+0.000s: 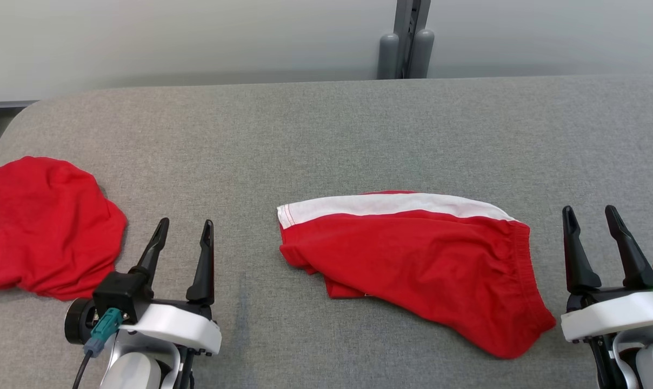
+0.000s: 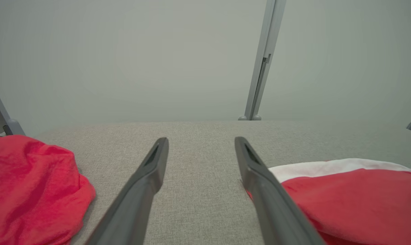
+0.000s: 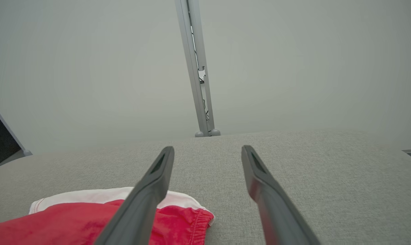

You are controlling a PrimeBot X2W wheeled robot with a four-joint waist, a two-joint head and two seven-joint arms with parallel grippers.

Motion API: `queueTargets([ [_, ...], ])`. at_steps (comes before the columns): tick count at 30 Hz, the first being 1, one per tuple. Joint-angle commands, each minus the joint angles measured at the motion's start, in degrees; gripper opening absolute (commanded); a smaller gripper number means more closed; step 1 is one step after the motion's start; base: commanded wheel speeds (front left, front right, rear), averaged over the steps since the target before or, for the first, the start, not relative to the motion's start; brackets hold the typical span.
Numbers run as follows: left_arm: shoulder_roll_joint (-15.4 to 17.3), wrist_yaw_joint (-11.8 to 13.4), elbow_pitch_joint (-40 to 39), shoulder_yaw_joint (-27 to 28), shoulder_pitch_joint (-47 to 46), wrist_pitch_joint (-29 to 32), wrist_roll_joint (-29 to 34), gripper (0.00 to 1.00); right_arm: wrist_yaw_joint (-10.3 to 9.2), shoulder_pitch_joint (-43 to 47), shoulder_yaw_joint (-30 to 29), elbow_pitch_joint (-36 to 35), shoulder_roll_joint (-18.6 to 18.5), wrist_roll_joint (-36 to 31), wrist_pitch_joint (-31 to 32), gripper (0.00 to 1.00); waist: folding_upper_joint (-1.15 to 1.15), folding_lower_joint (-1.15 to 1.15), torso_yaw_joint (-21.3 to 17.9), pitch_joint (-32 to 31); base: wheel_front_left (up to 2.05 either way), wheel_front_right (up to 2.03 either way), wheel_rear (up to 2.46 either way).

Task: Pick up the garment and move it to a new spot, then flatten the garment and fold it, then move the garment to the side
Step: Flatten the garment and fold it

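**On the grey fabric table (image 1: 359, 124): red shorts (image 1: 413, 265) look uneven, flattening up next**

Across that big table we've got the red shorts lying rumpled a bit right of centre. The white side stripe (image 1: 391, 204) runs along the far edge, with the elastic waistband (image 1: 521, 254) at the right end and the leg hems at the left. Layers peek out along the near edge, so we reckon they're doubled over, one leg on the other. Our read is that flattening and folding are still to be done. That makes the step in hand flattening the garment, before folding it.

Way over at the table's left edge sits another red garment (image 1: 40, 227), crumpled and well apart from the shorts. We're guessing that's the side pile.

Our left gripper (image 1: 186, 221) sits near the front edge between the two red pieces, fingers spread, nothing in them. The right gripper (image 1: 589, 209) is just beside the waistband end, fingers also spread and empty. It isn't touching cloth as far as we can tell.

The next move, as we see it, is to spread the layers out and smooth the wrinkles. Then fold it, lift low and carry it across without dragging.

Writing-wise, nothing is readable. The teal plug (image 1: 102, 327) on the left wrist has no markings we can make out. A tiny pale speck (image 1: 366, 295) at the shorts' near hem might be a tag, but it's too small to tell.
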Motion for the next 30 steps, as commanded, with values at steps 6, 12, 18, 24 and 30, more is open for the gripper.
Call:
queueTargets([
  [6, 0.57, 0.65, -1.49, -0.44, 0.99, 0.94, -0.14, 1.0, 0.01, 1.67, -1.37, -2.24, 0.8, -1.05, 1.55, 1.0, 0.0, 0.0, 0.19, -0.23, 0.0, 0.0, 0.0],
  [12, 0.56, 0.5, -2.31, -1.17, 0.01, 1.52, -0.15, 1.0, 0.01, 1.77, -2.04, -3.51, 1.27, -1.31, 2.29, 1.0, 0.0, 0.0, 0.53, 0.2, 0.0, 0.0, 0.0],
  [18, -0.3, -1.21, -1.71, -3.41, -6.21, 4.07, -0.28, 1.0, 0.01, 0.45, -2.42, -4.7, 1.1, -1.27, 2.73, 1.0, 0.0, 0.0, 0.68, 2.43, 0.0, 0.0, 0.0],
  [24, -1.56, -4.03, 4.83, -6.65, -15.41, 12.28, -1.58, 1.0, 0.01, -1.5, -1.33, -5.01, 1.12, -1.27, 3.05, 1.0, 0.0, 0.0, -0.7, 5.64, 0.0, 0.0, 0.0],
  [30, -2.62, -6.04, 15.8, -8.0, -21.76, 19.72, -4.69, 1.0, 0.01, -3.79, 0.79, -3.56, 0.79, -0.56, 2.19, 1.0, 0.0, 0.0, -2.65, 8.16, 0.0, 0.0, 0.0],
])
